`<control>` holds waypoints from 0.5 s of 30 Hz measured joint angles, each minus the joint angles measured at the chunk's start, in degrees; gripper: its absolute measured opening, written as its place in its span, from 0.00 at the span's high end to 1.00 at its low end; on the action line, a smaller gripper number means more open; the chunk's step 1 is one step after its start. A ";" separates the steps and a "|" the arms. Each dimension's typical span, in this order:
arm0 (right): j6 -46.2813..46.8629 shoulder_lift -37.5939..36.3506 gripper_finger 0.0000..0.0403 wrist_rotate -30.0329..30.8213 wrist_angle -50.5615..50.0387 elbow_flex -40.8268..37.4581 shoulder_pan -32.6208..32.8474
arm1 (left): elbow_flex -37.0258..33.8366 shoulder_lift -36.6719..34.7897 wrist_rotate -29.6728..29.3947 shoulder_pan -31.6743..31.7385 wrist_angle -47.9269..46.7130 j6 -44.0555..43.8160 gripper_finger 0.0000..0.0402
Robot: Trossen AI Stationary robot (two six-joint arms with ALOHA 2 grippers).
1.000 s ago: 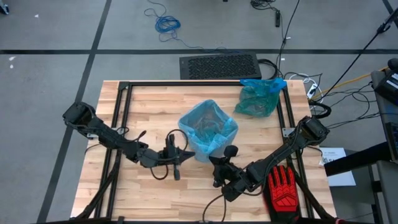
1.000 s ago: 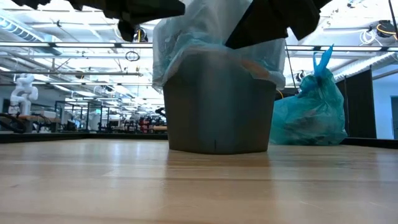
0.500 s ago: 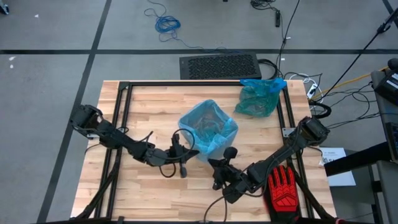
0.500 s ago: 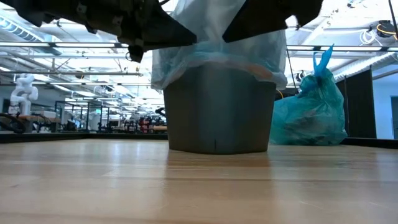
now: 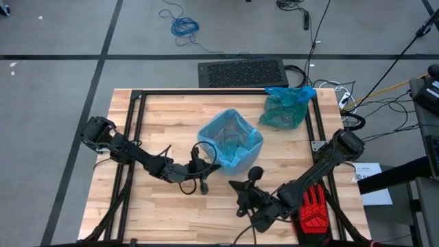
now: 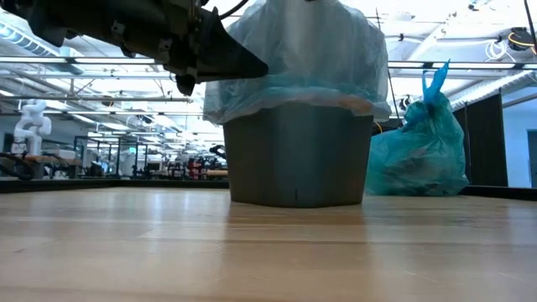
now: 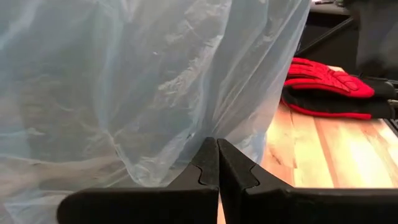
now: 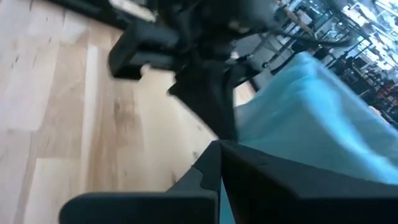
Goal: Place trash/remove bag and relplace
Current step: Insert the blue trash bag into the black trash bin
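The left gripper (image 5: 214, 167), fingers pressed together, hangs beside the blue bag (image 5: 230, 139) at its near rim — mid-tabletop. The right gripper (image 5: 234, 186), also closed and empty, sits nearer the tabletop's front edge.

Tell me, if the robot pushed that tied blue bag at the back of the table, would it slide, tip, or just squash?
The tied blue bag looks like thin film, creased and bulging unevenly, so it would probably dent and sag before sliding. It sits broad-based on the table with its knot on top, so tipping seems unlikely. It looks light for its bulk, though its contents are hidden.
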 joint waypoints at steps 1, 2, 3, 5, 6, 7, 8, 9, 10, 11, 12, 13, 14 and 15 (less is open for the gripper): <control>0.01 -0.78 1.00 0.32 -0.21 0.00 0.14 | 0.00 0.00 -0.11 0.10 -0.18 0.02 1.00; -0.01 -1.77 1.00 0.91 -0.40 0.00 0.22 | 0.00 0.00 -0.14 0.17 -0.48 0.00 1.00; 0.03 -2.99 1.00 1.82 -0.96 0.00 0.51 | 0.00 0.00 -0.20 0.17 -0.92 -0.02 1.00; 1.35 -6.19 1.00 4.51 -4.35 0.01 1.16 | -0.02 0.00 -0.22 0.17 -1.75 0.01 1.00; 2.98 -7.93 1.00 6.10 -7.25 0.04 1.48 | -0.02 -0.10 -0.31 -0.04 -1.81 0.00 1.00; 5.11 -9.80 1.00 7.60 -10.75 0.04 1.81 | -0.02 -0.50 -0.37 -0.44 -1.86 0.02 1.00; 8.03 -11.66 1.00 8.97 -14.78 0.04 2.17 | -0.02 -0.86 -0.39 -0.94 -1.78 0.02 1.00; 11.45 -13.67 1.00 9.93 -19.07 0.04 2.38 | -0.02 -1.33 -0.41 -1.46 -1.44 0.02 1.00; 15.16 -15.64 1.00 10.90 -24.01 0.04 2.53 | -0.02 -1.96 -0.70 -2.06 -1.59 0.11 1.00; 19.34 -17.49 1.00 11.85 -29.13 0.04 2.48 | -0.02 -2.46 -1.26 -2.67 -1.74 0.29 1.00; 23.88 -19.15 1.00 12.40 -34.39 0.07 2.42 | -0.02 -2.90 -2.01 -3.29 -1.46 0.55 1.00; 28.34 -20.64 1.00 12.59 -39.76 0.07 2.14 | -0.02 -3.49 -3.19 -4.05 -1.61 1.00 1.00; 32.65 -21.82 1.00 12.59 -45.02 0.06 1.74 | -0.04 -4.06 -4.41 -4.71 -1.79 1.55 1.00; 36.67 -22.75 1.00 12.59 -49.29 -0.11 1.30 | -0.03 -4.66 -5.31 -5.35 -1.68 1.74 1.00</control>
